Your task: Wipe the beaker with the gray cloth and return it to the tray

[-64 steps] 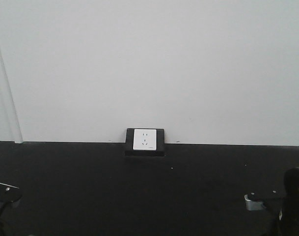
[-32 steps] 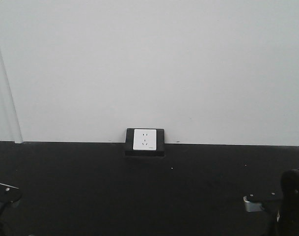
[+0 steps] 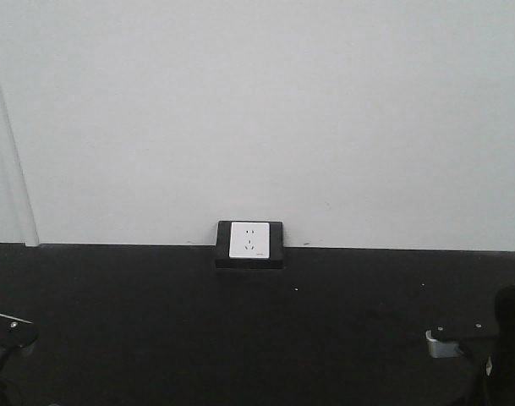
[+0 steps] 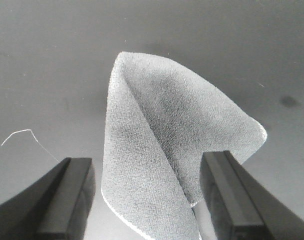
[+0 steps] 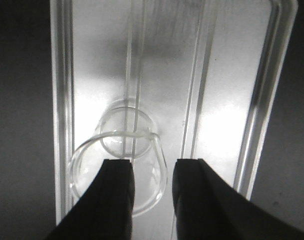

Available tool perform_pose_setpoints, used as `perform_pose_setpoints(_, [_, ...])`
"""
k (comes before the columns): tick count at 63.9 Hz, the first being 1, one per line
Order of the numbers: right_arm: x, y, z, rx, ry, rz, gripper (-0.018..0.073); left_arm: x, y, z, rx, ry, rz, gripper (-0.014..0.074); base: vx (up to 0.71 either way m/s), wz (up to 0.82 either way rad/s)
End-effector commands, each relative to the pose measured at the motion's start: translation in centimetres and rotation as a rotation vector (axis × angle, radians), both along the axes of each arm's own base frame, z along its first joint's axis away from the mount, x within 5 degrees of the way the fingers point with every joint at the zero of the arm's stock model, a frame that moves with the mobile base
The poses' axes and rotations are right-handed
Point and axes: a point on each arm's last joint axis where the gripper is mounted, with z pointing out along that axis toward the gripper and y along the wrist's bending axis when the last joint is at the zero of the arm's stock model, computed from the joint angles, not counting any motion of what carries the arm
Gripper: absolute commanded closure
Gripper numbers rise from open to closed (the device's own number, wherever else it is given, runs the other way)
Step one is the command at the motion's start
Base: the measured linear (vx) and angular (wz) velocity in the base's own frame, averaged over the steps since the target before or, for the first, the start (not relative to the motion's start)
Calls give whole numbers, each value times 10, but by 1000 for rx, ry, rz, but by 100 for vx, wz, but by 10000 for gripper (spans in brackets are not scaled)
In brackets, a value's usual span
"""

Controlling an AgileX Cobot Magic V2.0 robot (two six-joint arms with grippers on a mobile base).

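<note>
The gray cloth (image 4: 161, 130) lies bunched in a raised fold on the dark surface in the left wrist view. My left gripper (image 4: 149, 200) is open, its fingers (image 4: 67, 200) standing wide apart on either side of the cloth's near end. In the right wrist view a clear glass beaker (image 5: 123, 132) stands in the silvery ridged tray (image 5: 226, 100). My right gripper (image 5: 154, 200) is open right above it. One finger (image 5: 117, 200) sits over the beaker's mouth and the other is outside its rim, with the right wall of the glass in the gap.
The front view shows a white wall, a wall outlet (image 3: 249, 241) in a black frame and the black tabletop (image 3: 240, 338). Part of the left arm (image 3: 8, 330) and part of the right arm (image 3: 460, 334) show at the bottom corners. A thin white thread (image 4: 27, 135) lies near the cloth.
In the front view the right arm's visible part has shifted slightly left and then back to the right. The left arm's part has stayed still.
</note>
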Motion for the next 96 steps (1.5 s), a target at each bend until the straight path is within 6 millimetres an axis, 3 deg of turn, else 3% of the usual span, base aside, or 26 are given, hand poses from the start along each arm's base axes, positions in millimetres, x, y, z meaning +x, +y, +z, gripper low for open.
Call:
perform_pose_setpoints(1, [-6, -5, 32, -9, -104, 7, 262, 4, -2, 18, -29, -99, -9, 48, 0, 0])
perform_pose_setpoints(22, [-43, -8, 101, 22, -371, 13, 280, 3, -2, 20, -34, -111, -8, 90, 0, 0])
perform_pose_setpoints(31, [-65, -8, 132, 80, -525, 6, 351, -2, -1, 35, -69, -207, -17, 204, 0, 0])
perform_pose_setpoints(41, [-94, -9, 153, 124, -644, 0, 474, -20, 1, 69, -171, -424, -27, 395, 0, 0])
perform_pose_setpoints(51, [-117, -12, 153, 145, -747, -11, 573, -51, 7, 82, -287, -614, -37, 606, 0, 0])
perform_pose_setpoints(64, [-136, -13, 153, 164, -754, -16, 571, -93, 20, 69, -315, -695, -42, 606, 0, 0])
perform_pose_setpoints(72, [-140, -14, 156, 166, -772, -15, 571, -108, 25, 64, -313, -692, -37, 604, 0, 0])
perform_pose_setpoints(96, [-140, -14, 156, 166, -772, -14, 571, -115, 28, 61, -301, -661, -28, 603, 0, 0])
